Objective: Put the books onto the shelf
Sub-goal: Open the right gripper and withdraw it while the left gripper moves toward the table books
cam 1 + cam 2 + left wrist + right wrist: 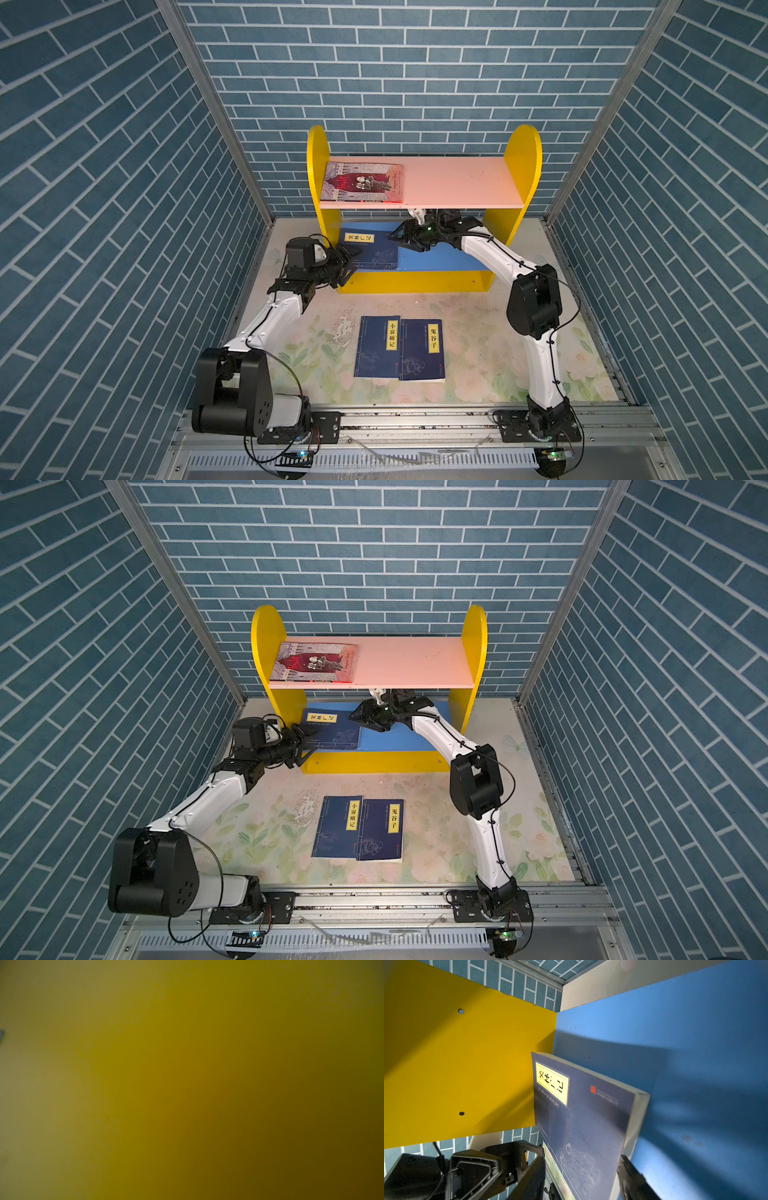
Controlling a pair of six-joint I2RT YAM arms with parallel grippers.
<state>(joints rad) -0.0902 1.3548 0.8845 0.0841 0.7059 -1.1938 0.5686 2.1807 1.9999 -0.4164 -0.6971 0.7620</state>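
The left end effector (355, 261) sits at the 9 o'clock end of the shelf (415, 280), jaws spread wide and holding nothing, its fingers either side of the navy book's (372, 251) near-left corner. Its wrist view shows only blurred yellow, likely the yellow side (318, 166) close up. A small drift toward 9 o'clock could bump that panel and shove the shelf.

The navy book lies at the 9 o'clock end of the blue board (436, 257), its front edge about level with the board's lip. The red book (363, 183) lies flat above it on the pink board (457, 178). Two books (399, 349) wait on the desk (478, 332) at 6 o'clock of the shelf.

The right end effector (583, 1178) stands about half open at the navy book's 3 o'clock edge, its fingers too far apart to grip it. That end lies flat on the board. If it pushes toward 9 o'clock, the book could jam against the left fingers or the yellow side and buckle. If it lifts, the wrist could strike the pink board and jolt the red book.
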